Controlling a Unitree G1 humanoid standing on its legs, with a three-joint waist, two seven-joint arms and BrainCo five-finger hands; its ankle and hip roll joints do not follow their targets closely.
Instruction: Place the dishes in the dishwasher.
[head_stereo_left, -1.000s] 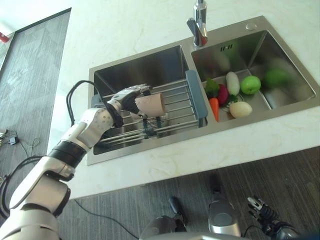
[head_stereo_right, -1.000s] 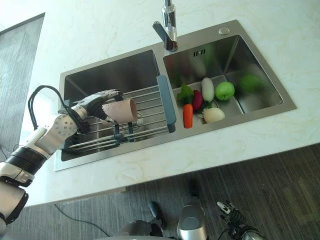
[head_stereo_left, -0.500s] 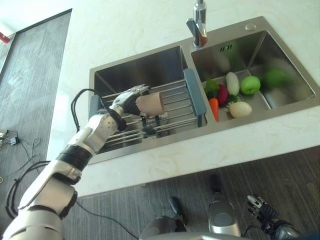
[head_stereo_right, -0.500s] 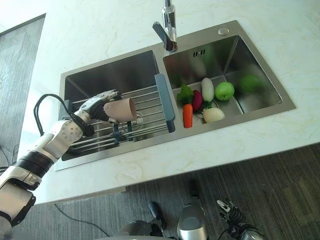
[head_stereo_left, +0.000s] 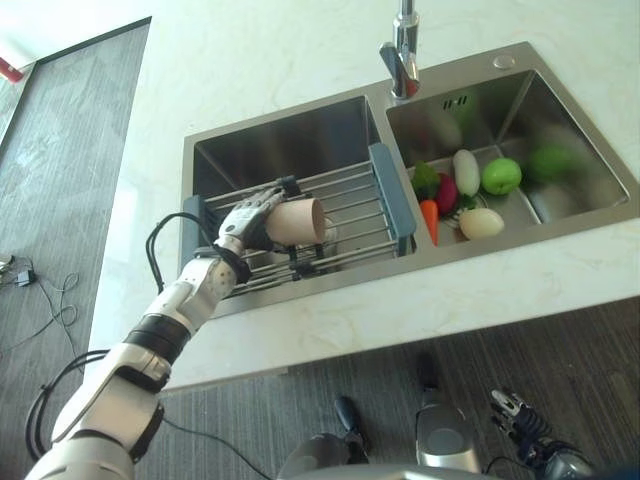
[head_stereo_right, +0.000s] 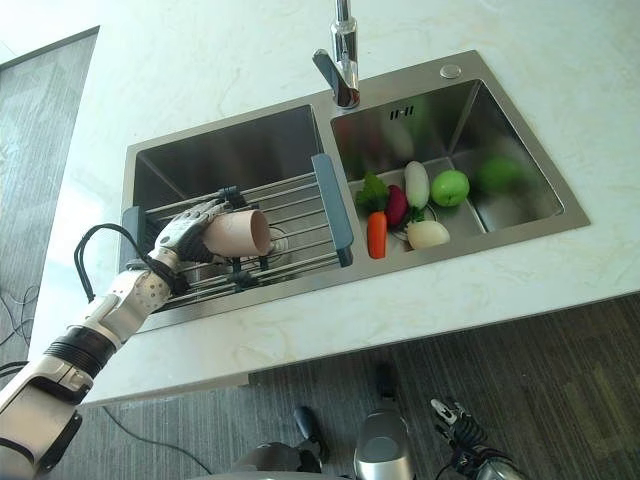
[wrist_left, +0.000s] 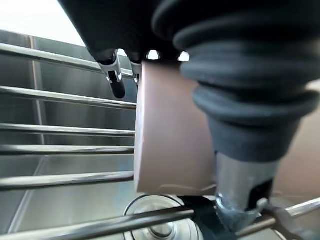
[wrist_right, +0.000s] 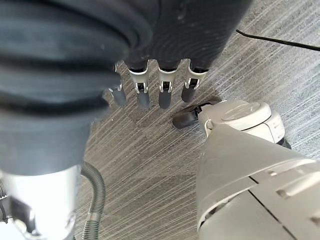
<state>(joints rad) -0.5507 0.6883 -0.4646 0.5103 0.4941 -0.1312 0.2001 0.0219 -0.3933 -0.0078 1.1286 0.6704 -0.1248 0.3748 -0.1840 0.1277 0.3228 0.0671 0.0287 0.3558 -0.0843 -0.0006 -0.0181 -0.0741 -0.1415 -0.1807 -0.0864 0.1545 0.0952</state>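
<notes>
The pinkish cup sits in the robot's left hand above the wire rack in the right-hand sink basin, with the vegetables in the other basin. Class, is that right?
Not quite. In the left eye view the left hand holds the pinkish cup above the wire rack in the left-hand basin, not the right. The vegetables lie in the other basin.

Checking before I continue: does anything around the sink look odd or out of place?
Yes. The task names a dishwasher, but the left hand holds the pink cup on its side over a wire rack spanning the left basin. Vegetables lie loose in the right basin. Nothing looks spilled or broken.
</notes>
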